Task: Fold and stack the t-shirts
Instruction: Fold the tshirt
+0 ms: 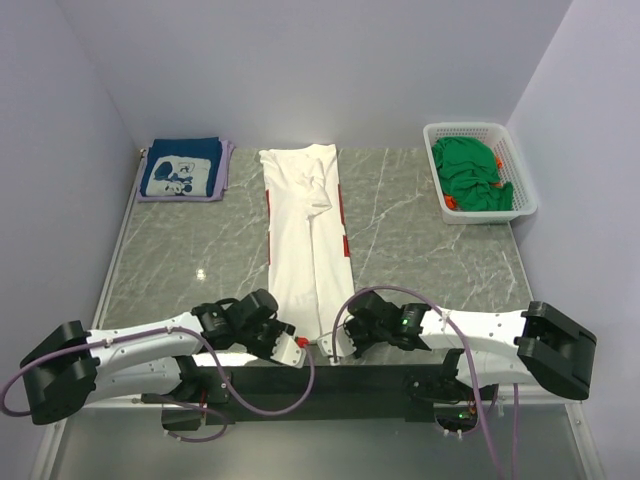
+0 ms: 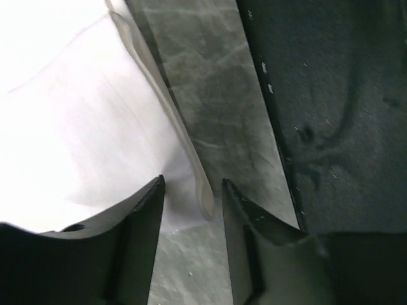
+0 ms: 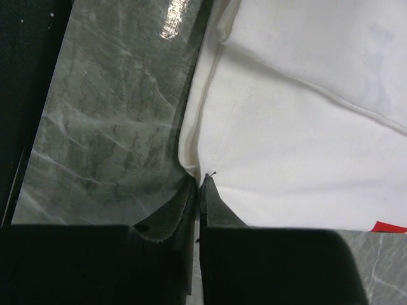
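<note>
Right tool [image 3: 199, 180] grips the white t-shirt [image 3: 305, 127] by a corner; you see the left tool [image 2: 192, 184] open astride its edge.

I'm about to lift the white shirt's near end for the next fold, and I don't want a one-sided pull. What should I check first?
1. Right gripper jaws shut on the white t-shirt corner: ok.
2. Left gripper gripping the other corner: not ok, jaws open, hem edge between them.
3. Sides folded into a strip: ok.
4. Navy t-shirt clear of the strip: ok.
5. All layers pinched: cannot tell.
</note>
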You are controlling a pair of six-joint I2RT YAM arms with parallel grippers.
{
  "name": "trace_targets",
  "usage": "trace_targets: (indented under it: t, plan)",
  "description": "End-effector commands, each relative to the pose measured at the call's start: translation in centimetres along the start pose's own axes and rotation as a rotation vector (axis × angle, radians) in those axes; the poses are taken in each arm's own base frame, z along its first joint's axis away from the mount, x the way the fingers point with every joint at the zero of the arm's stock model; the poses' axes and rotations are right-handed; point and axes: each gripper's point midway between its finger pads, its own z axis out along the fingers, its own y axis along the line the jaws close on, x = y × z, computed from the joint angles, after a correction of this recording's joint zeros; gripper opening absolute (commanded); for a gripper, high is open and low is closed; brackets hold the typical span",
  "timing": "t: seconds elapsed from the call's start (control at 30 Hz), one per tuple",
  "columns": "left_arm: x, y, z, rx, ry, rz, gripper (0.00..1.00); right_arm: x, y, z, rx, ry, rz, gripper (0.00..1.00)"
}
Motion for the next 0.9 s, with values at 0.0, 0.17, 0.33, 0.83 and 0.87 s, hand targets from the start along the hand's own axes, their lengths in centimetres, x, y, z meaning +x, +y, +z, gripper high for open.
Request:
trace_targets:
  t: [0.0, 0.17, 0.33, 0.83, 0.87]
  plan:
    - [1.2, 0.1, 0.9, -0.028, 0.047, 0.012, 0.44, 2.0, 3.3, 0.2, -0.114, 0.076, 0.055, 0.00]
    - [1.8, -0.1, 1.4, -0.011, 0.069, 0.018, 0.23, 1.2, 2.5, -0.1, -0.096, 0.064, 0.080, 0.00]
    - [0.9, -0.4, 0.5, 0.017, 0.050, 0.012, 0.04, 0.5, 2.0, -0.9, -0.085, 0.052, 0.127, 0.00]
    - [-5.2, 2.5, -5.9, -0.081, -0.117, -0.042, 0.01, -2.2, -3.0, -5.3, 0.103, -0.011, 0.157, 0.00]
    - [-4.5, 3.4, -6.1, -0.121, -0.094, -0.017, 0.01, -2.2, -3.9, -5.6, 0.122, -0.015, 0.154, 0.00]
